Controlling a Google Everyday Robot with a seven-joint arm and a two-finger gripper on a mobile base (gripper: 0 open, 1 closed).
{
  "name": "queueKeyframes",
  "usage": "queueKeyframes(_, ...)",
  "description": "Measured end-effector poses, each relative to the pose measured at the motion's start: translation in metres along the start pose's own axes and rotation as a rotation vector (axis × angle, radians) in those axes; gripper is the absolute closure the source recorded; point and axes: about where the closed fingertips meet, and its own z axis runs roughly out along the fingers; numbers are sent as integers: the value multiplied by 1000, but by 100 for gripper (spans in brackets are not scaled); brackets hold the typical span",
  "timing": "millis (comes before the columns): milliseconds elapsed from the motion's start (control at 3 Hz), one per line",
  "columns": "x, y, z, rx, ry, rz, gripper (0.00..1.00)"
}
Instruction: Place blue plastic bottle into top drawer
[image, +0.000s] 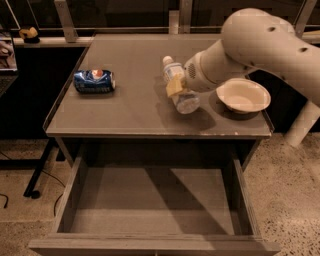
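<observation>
The blue plastic bottle (186, 101) hangs tilted over the grey table (125, 112), cap pointing away, clamped across its middle by the gripper (176, 86), just beside the white bowl (243, 95). The top drawer (150, 200) stands open below, with nothing in it. The grip looks shallow on smooth, rounded plastic, so the bottle might slip or swing on the way forward and clip the table edge. The soda can (94, 81) lies well apart.
</observation>
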Motion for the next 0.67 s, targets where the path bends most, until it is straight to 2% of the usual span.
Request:
queueKeyframes(333,18,3,-18,-100,-4,-58,100)
queueKeyframes(667,43,13,-32,-206,7,-141,100)
